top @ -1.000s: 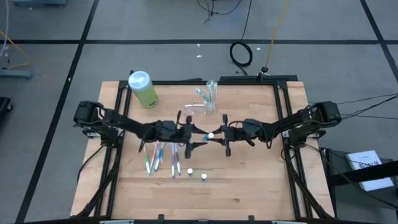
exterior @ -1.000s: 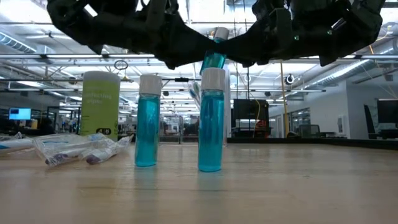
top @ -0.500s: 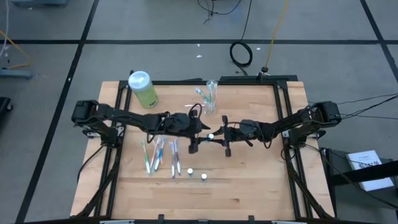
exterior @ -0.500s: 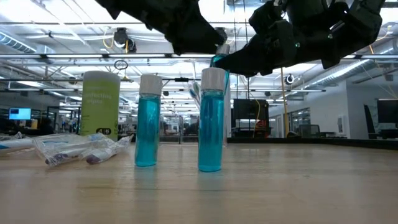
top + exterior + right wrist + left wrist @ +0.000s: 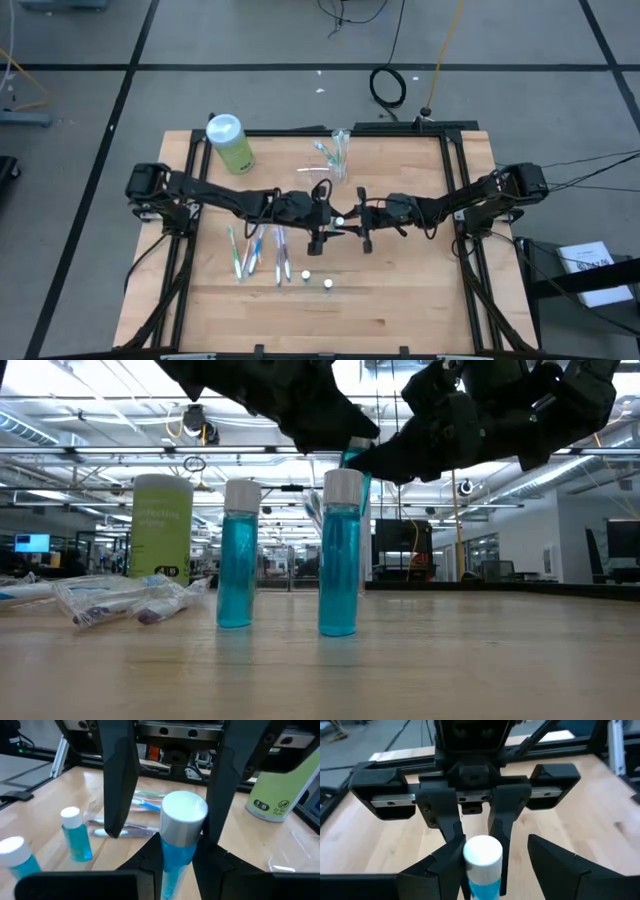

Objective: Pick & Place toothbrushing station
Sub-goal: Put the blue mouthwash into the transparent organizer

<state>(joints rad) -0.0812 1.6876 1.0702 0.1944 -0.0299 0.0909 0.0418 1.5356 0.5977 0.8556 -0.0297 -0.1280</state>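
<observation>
While blue liquid fills it, right fingers [image 5: 150, 855] grip vial [image 5: 179, 837]

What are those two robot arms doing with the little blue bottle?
The right gripper is holding a small blue bottle with a white cap up over the middle of the table. The left gripper sits open around its cap, facing the right one. Two more blue bottles stand on the table; the clear toothbrush holder waits farther back.

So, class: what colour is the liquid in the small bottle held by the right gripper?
Blue-turquoise, under a white cap: the small bottle in the right gripper shows best in the right wrist view.
</observation>
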